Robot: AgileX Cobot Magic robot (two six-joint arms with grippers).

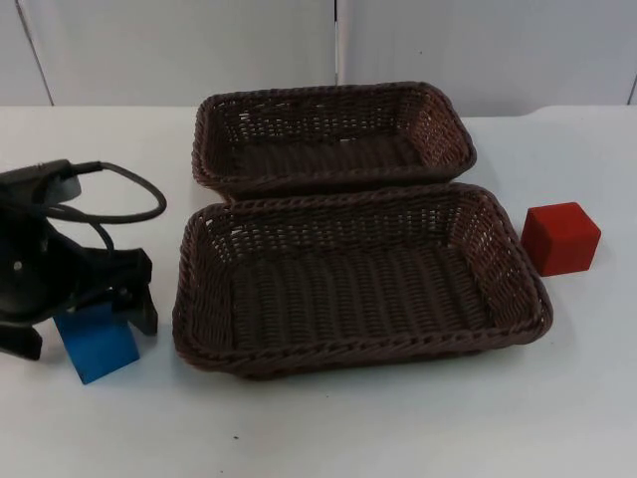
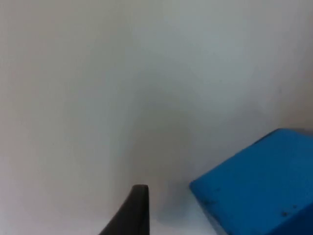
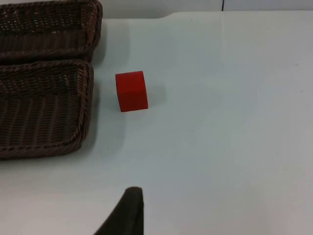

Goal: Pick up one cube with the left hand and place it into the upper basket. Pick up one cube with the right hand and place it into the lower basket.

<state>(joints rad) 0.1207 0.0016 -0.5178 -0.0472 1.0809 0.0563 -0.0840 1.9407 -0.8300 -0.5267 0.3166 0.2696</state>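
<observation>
A blue cube sits on the table left of the lower basket. My left gripper is down at the cube, open, with one finger on each side of it. In the left wrist view the blue cube stands a little apart from a black fingertip. A red cube rests right of the lower basket, and the upper basket lies behind it. My right gripper waits above the bare table, well short of the red cube.
Both brown wicker baskets hold nothing and touch along their long sides. The lower basket's left wall is close to the blue cube and my left gripper. A grey partition wall closes the table's far edge.
</observation>
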